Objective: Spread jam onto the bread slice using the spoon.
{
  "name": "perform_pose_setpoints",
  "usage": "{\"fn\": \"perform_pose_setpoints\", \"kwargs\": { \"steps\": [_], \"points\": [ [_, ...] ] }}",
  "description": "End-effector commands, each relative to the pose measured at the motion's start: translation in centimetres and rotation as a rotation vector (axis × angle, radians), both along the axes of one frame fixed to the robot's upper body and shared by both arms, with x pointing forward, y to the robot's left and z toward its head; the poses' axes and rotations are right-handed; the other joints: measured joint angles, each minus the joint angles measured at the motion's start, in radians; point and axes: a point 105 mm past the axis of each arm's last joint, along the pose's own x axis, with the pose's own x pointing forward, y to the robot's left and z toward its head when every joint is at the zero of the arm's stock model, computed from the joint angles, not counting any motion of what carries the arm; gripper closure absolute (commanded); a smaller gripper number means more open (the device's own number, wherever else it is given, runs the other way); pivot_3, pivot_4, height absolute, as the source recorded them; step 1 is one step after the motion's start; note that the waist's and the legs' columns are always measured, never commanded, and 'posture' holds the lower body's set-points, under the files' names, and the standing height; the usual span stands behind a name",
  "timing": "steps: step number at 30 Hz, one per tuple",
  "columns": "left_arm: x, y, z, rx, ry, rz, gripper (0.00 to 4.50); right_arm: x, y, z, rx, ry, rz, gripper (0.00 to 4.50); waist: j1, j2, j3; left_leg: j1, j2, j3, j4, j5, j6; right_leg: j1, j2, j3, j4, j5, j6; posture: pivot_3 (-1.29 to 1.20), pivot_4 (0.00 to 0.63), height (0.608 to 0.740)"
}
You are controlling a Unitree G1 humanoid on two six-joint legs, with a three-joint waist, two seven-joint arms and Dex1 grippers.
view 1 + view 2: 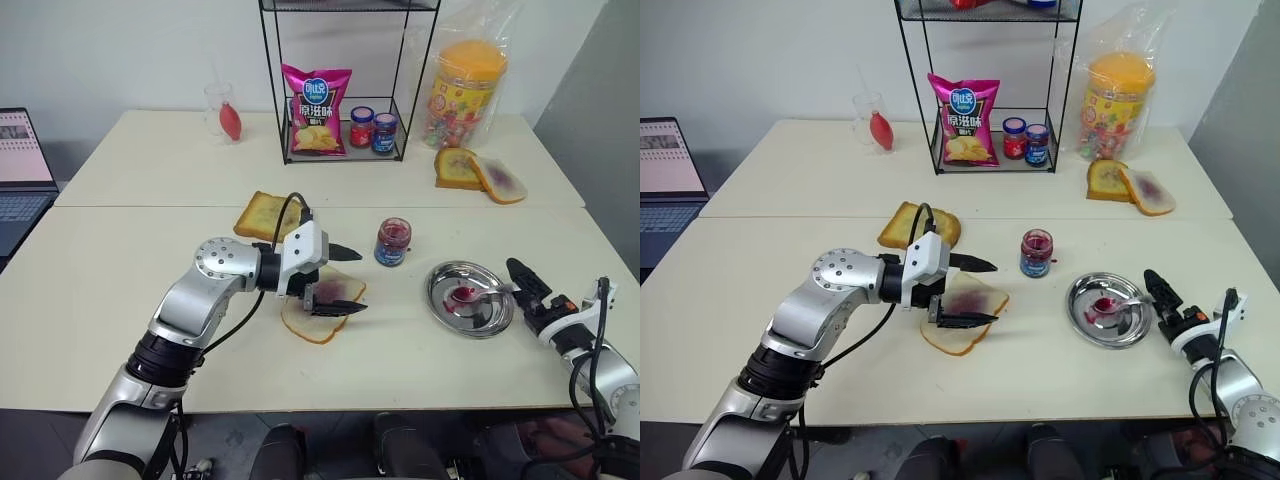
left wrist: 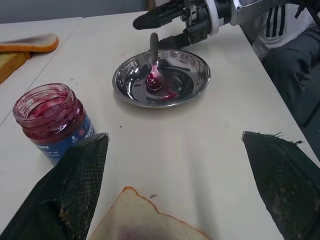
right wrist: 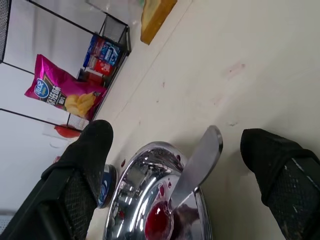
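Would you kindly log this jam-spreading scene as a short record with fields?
bread slice: on the table, purple smear at its centre
left tool: open, hovering over the bread slice
jam jar: lid off, upright beside the bread slice
spoon: in the steel plate, bowl red with jam, handle on the rim
right tool: open at the handle, not gripping

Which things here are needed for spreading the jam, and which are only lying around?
Needed: bread slice, spoon, jam jar, steel plate.
Lying around: chip bag, two small jars, toast, candy tub, laptop.
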Motion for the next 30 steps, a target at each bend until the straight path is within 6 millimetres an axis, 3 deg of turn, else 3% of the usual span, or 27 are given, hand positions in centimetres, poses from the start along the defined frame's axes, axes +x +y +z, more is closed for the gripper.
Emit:
{"fn": "perform_pose_setpoints", "kwargs": {
  "steps": [1, 3, 20, 24, 30],
  "points": [
    [-0.1, -0.4, 1.2, -0.015, -0.058, -0.022, 0.02, 0.4, -0.4, -0.6, 0.014, -0.003, -0.033, 0.18, -0.001, 0.0, 0.0, 0.0, 0.0, 0.0, 0.0, 0.0, 0.0, 0.0, 0.0, 0.0, 0.0, 0.0, 0.0, 0.0, 0.15, 0.74],
    [-0.1, -0.4, 1.2, -0.017, -0.058, -0.021, 0.0, 0.5, -0.3, -0.6, 0.02, -0.01, -0.027, 0.43, -0.003, 0.0, 0.0, 0.0, 0.0, 0.001, 0.0, 0.0, 0.0, 0.0, 0.0, 0.002, 0.0, 0.0, 0.001, 0.0, 0.15, 0.74],
    [0.4, -0.4, 1.5, -0.026, -0.075, -0.008, 0.0, 0.2, -0.1, -0.5, 0.03, -0.045, -0.032, 4.2, -0.006, -0.002, -0.001, 0.001, -0.001, 0.003, 0.0, 0.0, 0.0, 0.0, 0.001, 0.005, -0.001, 0.001, 0.002, 0.0, 0.15, 0.74],
    [0.4, -0.3, 1.5, -0.026, -0.073, -0.01, 0.0, 0.1, -0.1, 0.0, 0.022, -0.061, -0.027, 4.47, -0.006, -0.003, -0.002, 0.0, -0.001, 0.004, 0.0, 0.0, 0.0, 0.0, 0.001, 0.007, -0.003, 0.001, 0.002, 0.0, 0.15, 0.74],
    [0.7, 0.3, 2.0, -0.042, -0.06, 0.018, 0.0, -0.3, 0.4, 3.7, 0.012, -0.163, 0.009, 4.47, -0.005, -0.001, -0.001, -0.001, -0.001, 0.003, -0.002, 0.0, 0.0, -0.001, 0.001, 0.006, -0.004, 0.003, 0.005, 0.0, 0.15, 0.74]
  ]
}}
